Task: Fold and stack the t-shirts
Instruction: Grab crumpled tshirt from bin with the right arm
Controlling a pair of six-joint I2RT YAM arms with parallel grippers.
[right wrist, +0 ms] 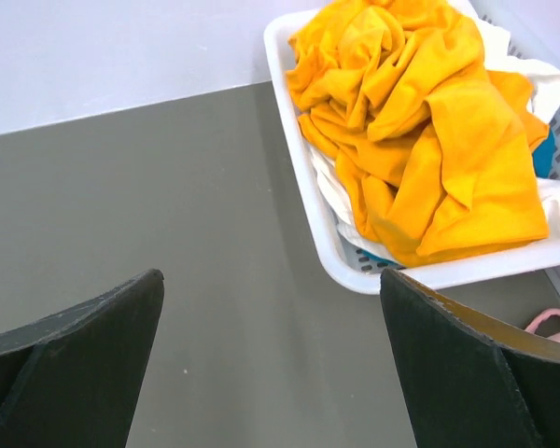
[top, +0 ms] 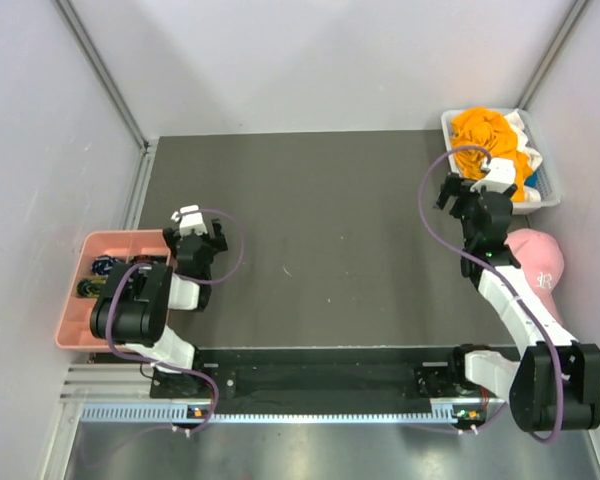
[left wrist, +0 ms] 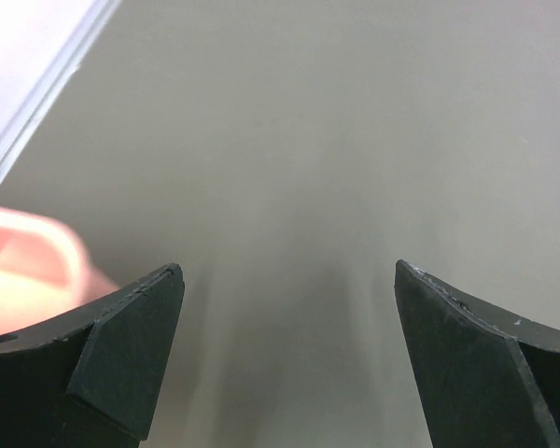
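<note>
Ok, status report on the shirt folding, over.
Left jaws and right jaws open, empty. Orange t-shirt heaped on white t-shirt in basket, untouched. Pink cap near basket, no obstruction.

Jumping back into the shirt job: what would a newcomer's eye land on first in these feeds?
The bright orange t-shirt, crumpled over a white t-shirt in the white basket at the far right corner of the table. Next come the pink cap at the right edge and the pink tray at the left edge. The left gripper and right gripper both stand open, holding nothing.
</note>
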